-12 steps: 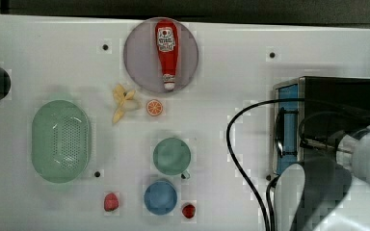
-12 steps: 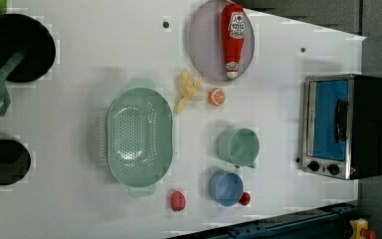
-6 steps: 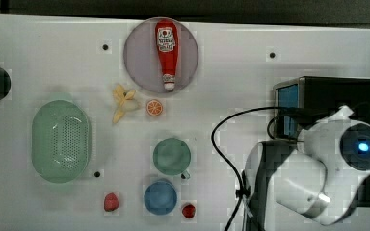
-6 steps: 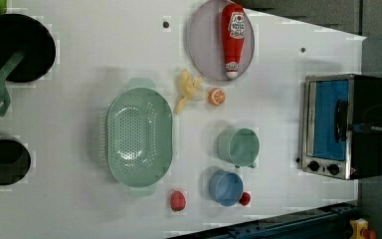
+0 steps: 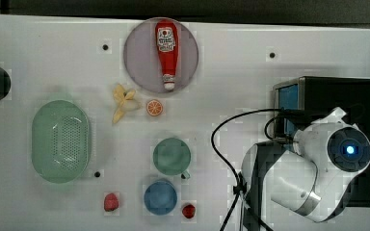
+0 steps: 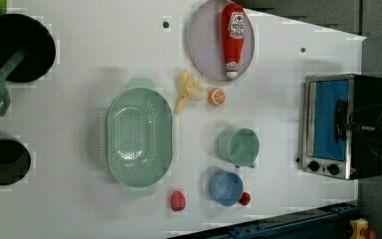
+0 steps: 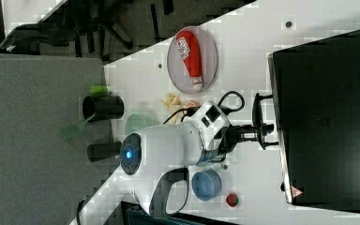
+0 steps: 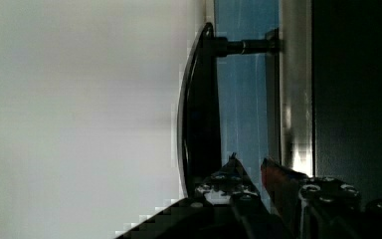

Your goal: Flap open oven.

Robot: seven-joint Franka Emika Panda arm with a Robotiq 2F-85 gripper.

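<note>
- At the top view's right edge of the white table (image 5: pixel 270 29) stands the oven (image 5: pixel 339 94), door shut, blue glass facing the cups.
- The gripper (image 7: pixel 264 131) sits at the door's bar handle (image 8: pixel 199 109); whether its fingers clasp it, I cannot tell.

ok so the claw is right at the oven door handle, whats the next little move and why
Probably pull the handle away from the oven and downward to flap the door open. In the right view the claw sits at the bar handle, and in the left view the blue glass door looks flush with the silver frame, so it seems unopened. First confirm the grip is secure.
</note>
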